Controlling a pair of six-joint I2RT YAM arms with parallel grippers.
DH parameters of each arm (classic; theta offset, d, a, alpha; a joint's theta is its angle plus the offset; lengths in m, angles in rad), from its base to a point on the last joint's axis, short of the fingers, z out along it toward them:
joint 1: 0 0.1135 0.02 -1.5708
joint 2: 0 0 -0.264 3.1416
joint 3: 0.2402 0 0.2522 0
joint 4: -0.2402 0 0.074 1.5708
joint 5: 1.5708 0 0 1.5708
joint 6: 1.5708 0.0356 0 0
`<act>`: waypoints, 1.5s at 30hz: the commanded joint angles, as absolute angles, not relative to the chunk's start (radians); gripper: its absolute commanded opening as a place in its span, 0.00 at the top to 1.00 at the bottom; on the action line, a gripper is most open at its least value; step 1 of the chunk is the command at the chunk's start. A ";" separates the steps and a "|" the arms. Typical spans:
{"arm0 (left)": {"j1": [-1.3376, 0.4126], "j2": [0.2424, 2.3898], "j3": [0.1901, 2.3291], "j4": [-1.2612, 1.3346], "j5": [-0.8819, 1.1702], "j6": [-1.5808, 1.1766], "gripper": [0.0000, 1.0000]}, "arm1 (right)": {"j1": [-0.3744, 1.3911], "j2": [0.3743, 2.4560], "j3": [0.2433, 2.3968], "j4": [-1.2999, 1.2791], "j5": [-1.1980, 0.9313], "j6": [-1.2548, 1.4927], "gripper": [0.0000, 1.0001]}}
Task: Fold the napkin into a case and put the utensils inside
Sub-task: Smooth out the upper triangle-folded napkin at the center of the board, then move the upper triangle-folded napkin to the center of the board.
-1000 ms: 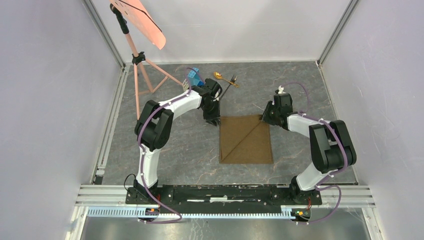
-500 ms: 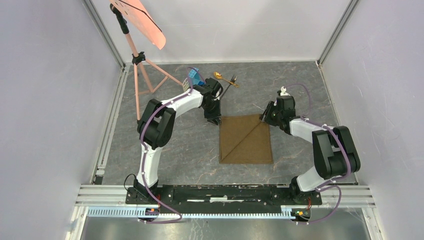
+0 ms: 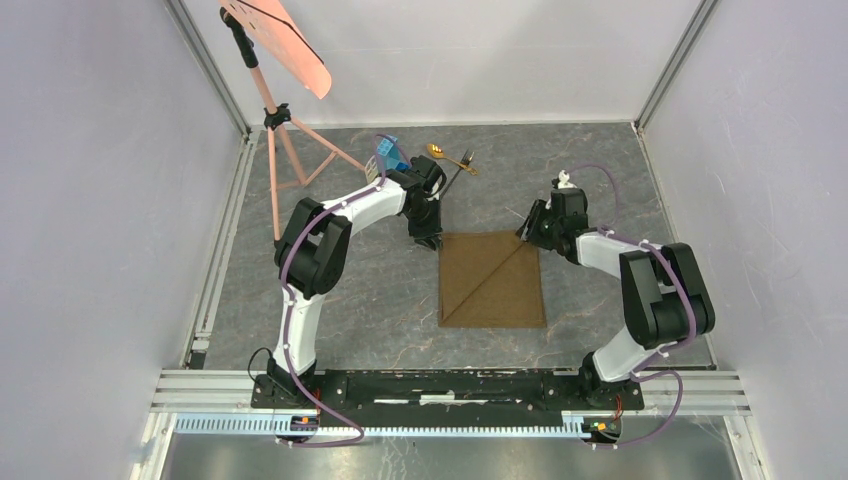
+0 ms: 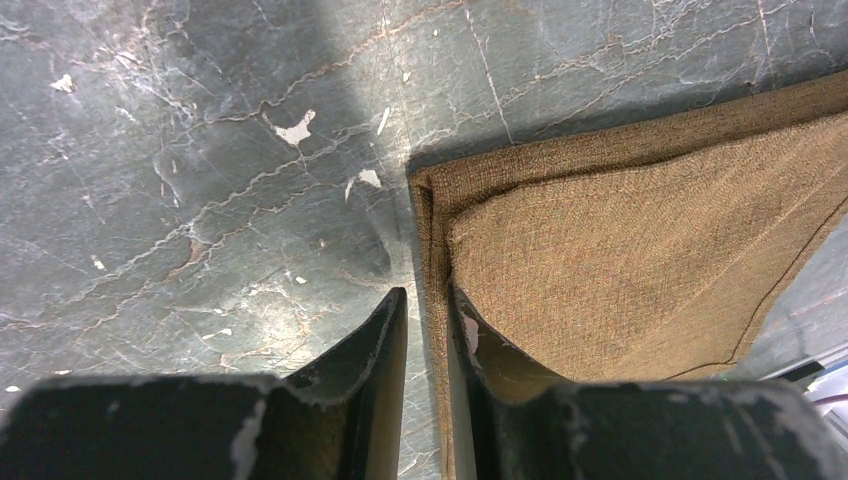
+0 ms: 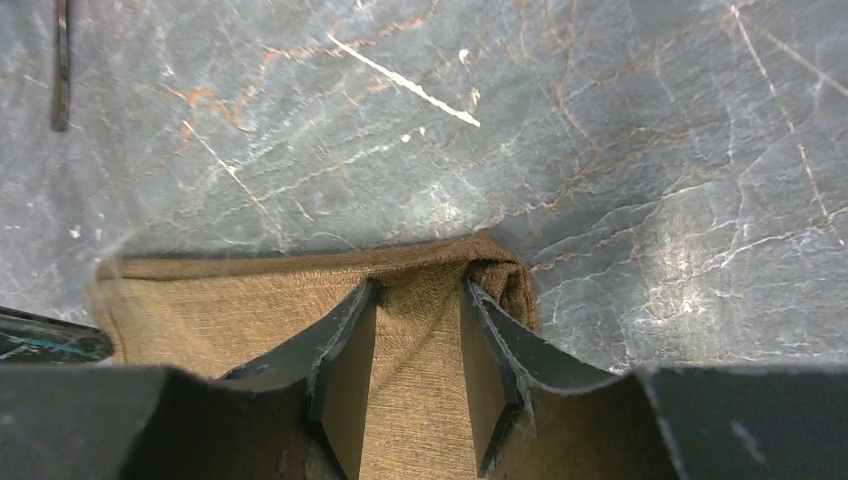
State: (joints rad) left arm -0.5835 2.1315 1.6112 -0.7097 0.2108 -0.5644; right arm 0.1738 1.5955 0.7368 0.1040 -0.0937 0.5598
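The brown napkin (image 3: 492,280) lies flat mid-table with a diagonal crease. My left gripper (image 3: 428,240) is at its far left corner. In the left wrist view the left gripper (image 4: 425,295) is nearly closed with the napkin's (image 4: 620,260) hem between the fingers. My right gripper (image 3: 527,232) is at the far right corner. In the right wrist view its fingers stand apart over the napkin's corner. The gold spoon (image 3: 440,152) and dark fork (image 3: 457,178) lie crossed beyond the napkin. A thin dark bar (image 5: 62,60), probably the fork's handle, shows in the right wrist view.
A pink tripod stand (image 3: 290,150) with an orange board (image 3: 285,45) stands at the far left. A blue toy block (image 3: 388,155) lies left of the spoon. White walls enclose the table, and a metal rail (image 3: 215,260) runs along the left edge.
The right arm shifted slightly outward and back at the napkin's far right corner. The left arm and the napkin stay where they were.
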 commanded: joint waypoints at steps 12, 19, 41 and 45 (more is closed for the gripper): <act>-0.573 2.115 1.658 -0.718 0.207 -0.514 0.70 | 0.170 1.583 0.752 0.120 -0.062 0.494 0.77; -0.572 2.115 1.686 -0.720 0.216 -0.517 0.60 | 0.168 1.549 0.795 0.083 -0.054 0.462 0.61; -0.569 1.743 1.419 -0.678 0.183 -0.449 0.37 | 0.505 1.302 0.750 -0.271 -0.099 0.266 0.53; -0.570 1.631 1.324 -0.656 0.204 -0.471 0.33 | 0.570 1.232 0.639 -0.249 -0.094 0.331 0.62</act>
